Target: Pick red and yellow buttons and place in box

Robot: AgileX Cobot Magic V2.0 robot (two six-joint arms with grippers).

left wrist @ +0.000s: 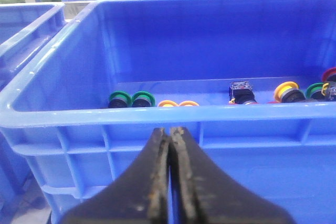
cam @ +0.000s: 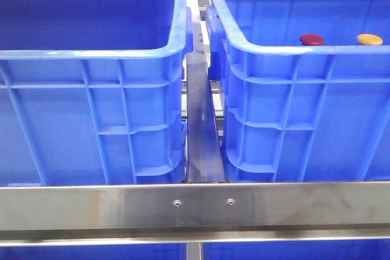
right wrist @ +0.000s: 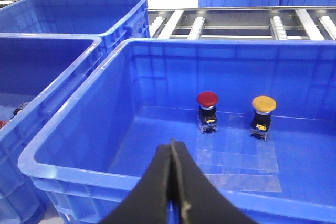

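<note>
A dark red button (cam: 311,39) and a yellow-orange button (cam: 369,39) stand upright side by side inside the right blue crate (cam: 274,50). In the right wrist view the red button (right wrist: 207,99) and the yellow button (right wrist: 263,103) sit on black bases on the crate's (right wrist: 105,171) floor near its far wall. My right gripper (right wrist: 171,144) is shut and empty, just outside that crate's near rim. My left gripper (left wrist: 170,132) is shut and empty, low against the near wall of the left blue crate (left wrist: 157,111). Neither gripper shows in the front view.
The left crate holds several loose buttons: a green pair (left wrist: 131,99), yellow caps (left wrist: 178,103), a black switch block (left wrist: 241,93), another yellow button (left wrist: 287,92). A steel rail (cam: 195,205) runs across the front. A roller conveyor (right wrist: 236,22) and more blue crates stand behind.
</note>
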